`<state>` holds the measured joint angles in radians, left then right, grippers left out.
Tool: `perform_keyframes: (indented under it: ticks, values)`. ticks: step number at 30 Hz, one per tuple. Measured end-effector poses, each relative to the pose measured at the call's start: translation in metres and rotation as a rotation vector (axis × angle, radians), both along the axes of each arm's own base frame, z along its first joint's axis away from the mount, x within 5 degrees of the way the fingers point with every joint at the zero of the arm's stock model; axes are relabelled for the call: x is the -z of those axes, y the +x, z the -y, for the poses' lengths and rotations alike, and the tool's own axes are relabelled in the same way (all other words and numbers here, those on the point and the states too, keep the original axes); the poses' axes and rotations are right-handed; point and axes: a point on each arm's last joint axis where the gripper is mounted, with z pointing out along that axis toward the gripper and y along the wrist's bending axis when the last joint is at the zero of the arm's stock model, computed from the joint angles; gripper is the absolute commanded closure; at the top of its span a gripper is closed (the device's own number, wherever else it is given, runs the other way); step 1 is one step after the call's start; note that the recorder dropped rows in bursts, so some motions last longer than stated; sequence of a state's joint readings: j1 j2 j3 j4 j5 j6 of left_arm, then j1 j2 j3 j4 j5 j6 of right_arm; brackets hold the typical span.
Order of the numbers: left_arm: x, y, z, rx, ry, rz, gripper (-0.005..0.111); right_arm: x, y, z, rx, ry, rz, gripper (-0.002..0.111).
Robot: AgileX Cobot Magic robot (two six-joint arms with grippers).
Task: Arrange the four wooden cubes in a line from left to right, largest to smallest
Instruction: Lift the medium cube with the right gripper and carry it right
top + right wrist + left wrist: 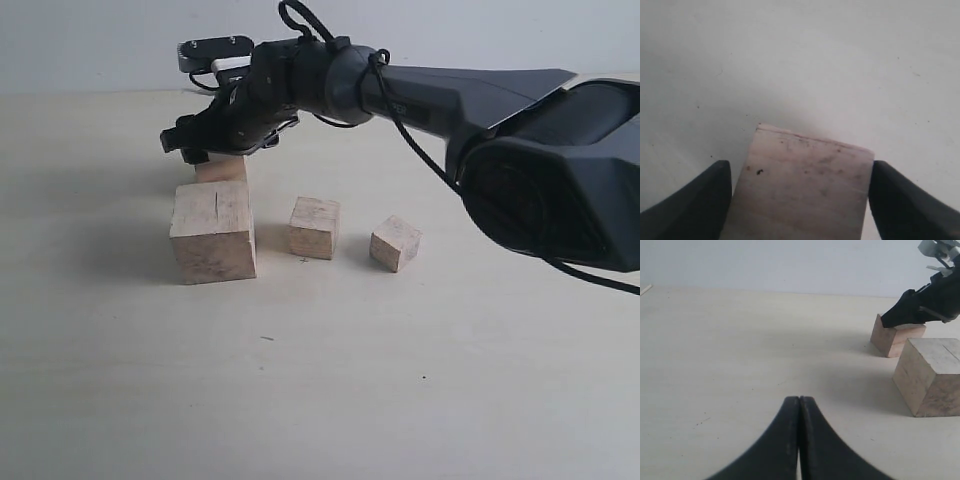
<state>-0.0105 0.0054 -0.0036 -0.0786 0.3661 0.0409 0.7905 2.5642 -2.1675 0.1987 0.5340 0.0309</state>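
Toward the left edge of the bench (320, 400), caught only by its own wrist camera: left gripper (799, 399), closed, fingers pressed flat together with nothing between them, held clear above the pale surface and well apart from the cubes. Next, left of the bench's middle and about halfway between near and far edges: large cube (212, 232), upright, with a thin dark crack across its top. Just behind it, toward the far edge and partly hidden by it: rear medium cube (222, 168), resting on the bench. Directly over that cube: right gripper (205, 152), reaching down onto it, black fingers (695, 200) set on two opposite sides with the wood filling the space between. Impossible to tell whether clamped or merely close against the faces. Further right, near the bench's middle and level with the large cube: front medium cube (314, 227), apart from its neighbours and turned slightly. Right again, a little nearer the near edge: small cube (395, 243), rotated corner-forward. Lastly, from the right edge across to the left above the far part of the bench: right arm (450, 95), dark, with a cable looped along it.
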Motion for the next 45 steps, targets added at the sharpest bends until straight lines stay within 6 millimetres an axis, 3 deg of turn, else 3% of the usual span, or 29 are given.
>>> perform_keyframes:
  ticks: [1, 2, 5, 7, 13, 15, 17, 24, 27, 28, 31, 34, 38, 45]
  values:
    - [0.0, 0.0, 0.0, 0.0, 0.0, 0.0, 0.107, 0.0, 0.0, 0.0, -0.001, -0.003, -0.004, 0.099]
    - [0.0, 0.0, 0.0, 0.0, 0.0, 0.0, 0.107, -0.002, -0.001, 0.0, -0.007, -0.013, -0.016, 0.108]
    - [0.0, 0.0, 0.0, 0.0, 0.0, 0.0, 0.107, -0.013, -0.002, 0.0, -0.027, -0.046, -0.042, 0.108]
    - [0.0, 0.0, 0.0, 0.0, 0.0, 0.0, 0.107, -0.03, 0.0, -0.003, -0.046, -0.041, -0.029, 0.108]
    - [0.0, 0.0, 0.0, 0.0, 0.0, 0.0, 0.107, -0.135, -0.013, 0.009, -0.208, -0.084, 0.133, 0.108]
    - [0.0, 0.0, 0.0, 0.0, 0.0, 0.0, 0.107, -0.153, -0.017, 0.023, -0.251, -0.138, 0.125, 0.108]
    - [0.0, 0.0, 0.0, 0.0, 0.0, 0.0, 0.107, -0.157, -0.014, 0.035, -0.263, -0.175, 0.104, 0.108]
    - [0.0, 0.0, 0.0, 0.0, 0.0, 0.0, 0.107, -0.154, 0.019, 0.086, -0.27, -0.289, 0.065, 0.108]
    - [0.0, 0.0, 0.0, 0.0, 0.0, 0.0, 0.107, -0.132, 0.034, 0.111, -0.454, -0.336, 0.075, 0.108]
    - [0.0, 0.0, 0.0, 0.0, 0.0, 0.0, 0.107, -0.127, 0.034, 0.114, -0.494, -0.337, 0.072, 0.108]
    - [0.0, 0.0, 0.0, 0.0, 0.0, 0.0, 0.107, -0.08, 0.033, 0.113, -0.675, -0.34, 0.012, 0.108]
    - [0.0, 0.0, 0.0, 0.0, 0.0, 0.0, 0.107, -0.043, 0.034, 0.11, -0.747, -0.344, -0.036, 0.108]
    - [0.0, 0.0, 0.0, 0.0, 0.0, 0.0, 0.107, -0.034, 0.033, 0.106, -0.848, -0.313, 0.004, 0.108]
    - [0.0, 0.0, 0.0, 0.0, 0.0, 0.0, 0.107, -0.041, 0.031, 0.104, -0.86, -0.288, 0.022, 0.108]
